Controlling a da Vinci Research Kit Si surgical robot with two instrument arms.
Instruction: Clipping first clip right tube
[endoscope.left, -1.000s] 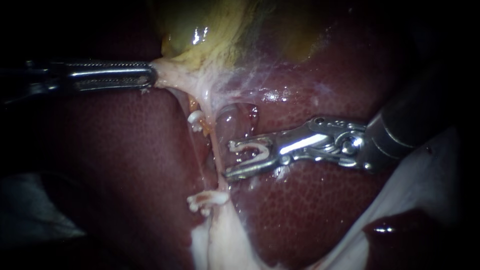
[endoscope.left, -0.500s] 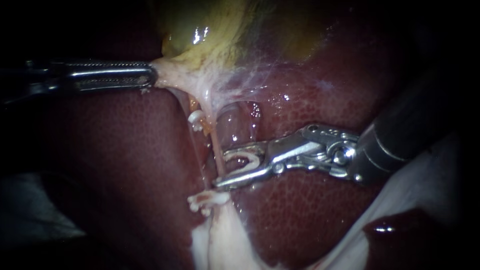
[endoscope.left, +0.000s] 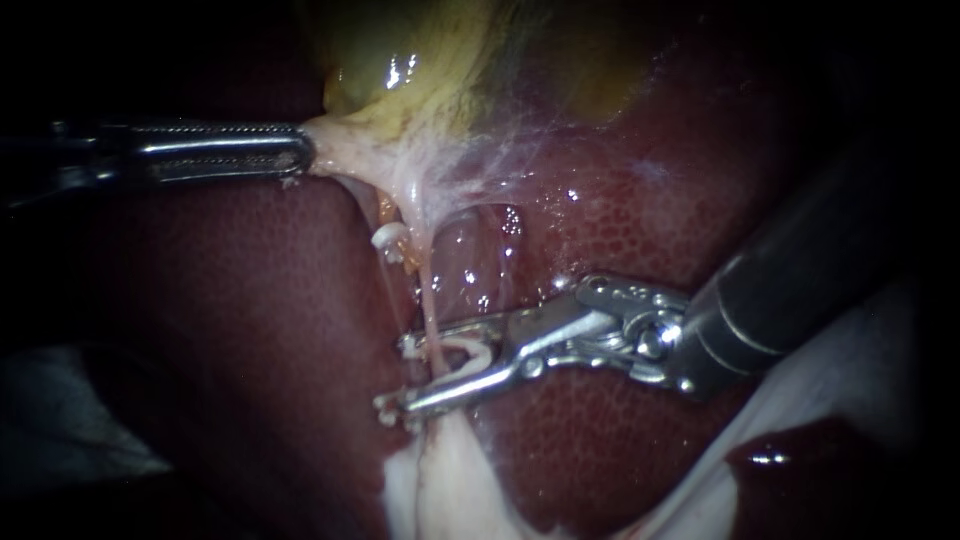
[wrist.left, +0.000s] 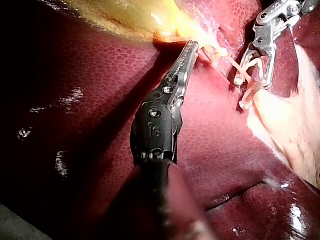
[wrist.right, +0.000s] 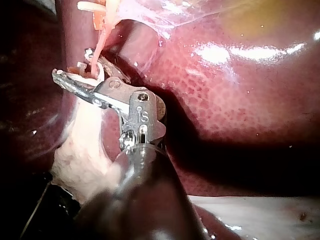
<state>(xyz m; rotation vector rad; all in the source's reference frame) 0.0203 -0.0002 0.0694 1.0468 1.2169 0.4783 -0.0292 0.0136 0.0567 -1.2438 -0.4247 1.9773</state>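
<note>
Right tube (endoscope.left: 430, 300): a thin, pale, soft strand strung over the liver (endoscope.left: 250, 320), lying between the wide-apart jaws of the right instrument (endoscope.left: 397, 378), which carry an open white clip (endoscope.left: 462, 352) astride it. The left instrument (endoscope.left: 300, 152), jaws closed on the gallbladder (endoscope.left: 400, 60) edge, tenses it. The tube is probably slippery and easily torn, so best clipped squarely across its bare mid-length.

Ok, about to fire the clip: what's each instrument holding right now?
Left instrument: shut on gallbladder tissue.
Right instrument: holding open clip astride tube.
</note>
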